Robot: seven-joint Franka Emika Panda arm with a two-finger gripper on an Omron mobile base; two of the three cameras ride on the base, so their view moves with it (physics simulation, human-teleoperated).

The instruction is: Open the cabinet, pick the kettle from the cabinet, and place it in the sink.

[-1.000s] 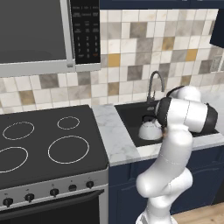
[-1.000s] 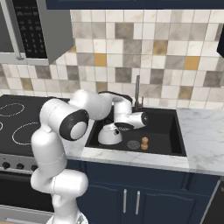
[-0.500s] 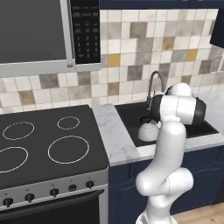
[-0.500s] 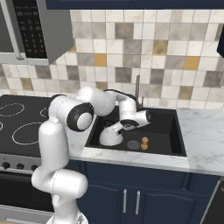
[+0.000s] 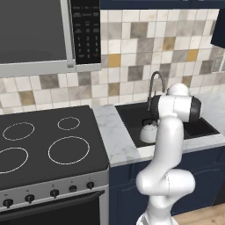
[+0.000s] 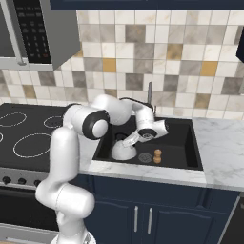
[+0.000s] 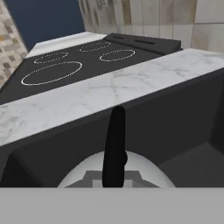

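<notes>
The kettle point(image 6: 123, 151), a squat silver-white dome with a thin black handle, stands at the left end of the sink point(image 6: 177, 143). My gripper point(image 6: 131, 141) reaches down and left onto its top, shut on the black handle. In the hand view the handle point(image 7: 114, 144) rises from the bottom centre over the dome point(image 7: 83, 177), with the sink's black wall point(image 7: 175, 127) behind. The left base view has the kettle point(image 5: 148, 132) in the sink point(image 5: 132, 117), partly behind my arm. A navy piece of the cabinet point(image 5: 218, 26) shows at the upper right.
A dark gooseneck faucet point(image 6: 149, 95) stands behind the basin. A small brown object point(image 6: 157, 155) and the round drain point(image 6: 145, 157) lie right of the kettle. The black stovetop point(image 5: 48, 145) is to the left past a marble strip point(image 5: 115, 134), under a microwave point(image 5: 44, 35).
The arm's elbow has swung upward and its upper links have shifted. The kettle has shifted a little toward the front of the sink, with the gripper still on its handle.
</notes>
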